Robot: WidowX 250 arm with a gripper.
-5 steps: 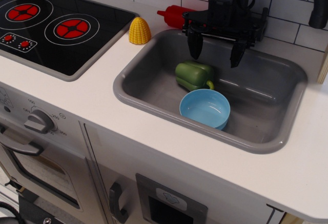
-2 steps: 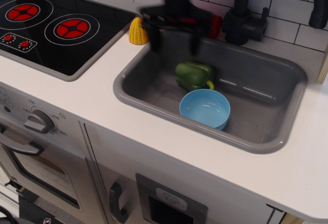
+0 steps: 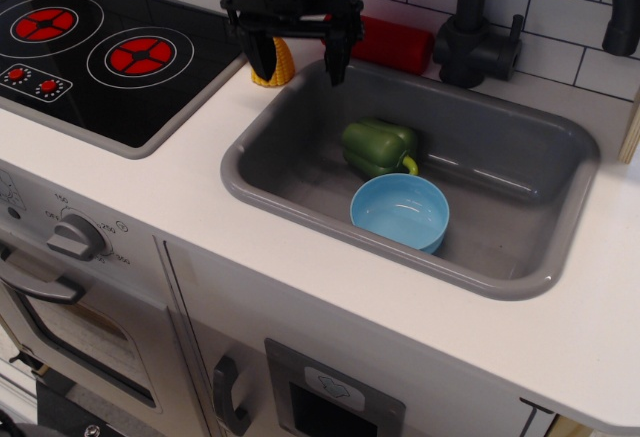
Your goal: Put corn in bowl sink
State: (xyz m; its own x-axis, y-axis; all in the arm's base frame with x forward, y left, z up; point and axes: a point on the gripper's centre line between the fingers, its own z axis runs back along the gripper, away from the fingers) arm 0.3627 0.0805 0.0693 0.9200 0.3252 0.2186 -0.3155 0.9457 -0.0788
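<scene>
The yellow corn [image 3: 281, 65] stands on the white counter between the stovetop and the grey sink [image 3: 300, 202], partly hidden behind a gripper finger. My gripper [image 3: 298, 64] is open, its two black fingers hanging above the sink's far left corner, the left finger [image 3: 264, 60] just in front of the corn. It holds nothing. The light blue bowl [image 3: 400, 211] sits empty in the sink near its front wall.
A green toy pepper [image 3: 379, 147] lies in the sink just behind the bowl. A red bottle [image 3: 392, 43] lies against the tiled wall. The black faucet [image 3: 475, 32] stands behind the sink. The black stovetop [image 3: 100, 52] with red burners is at left.
My gripper has moved left from above the sink's middle to the sink's far left corner, beside the corn. It stays open. The corn, pepper and bowl have not moved.
</scene>
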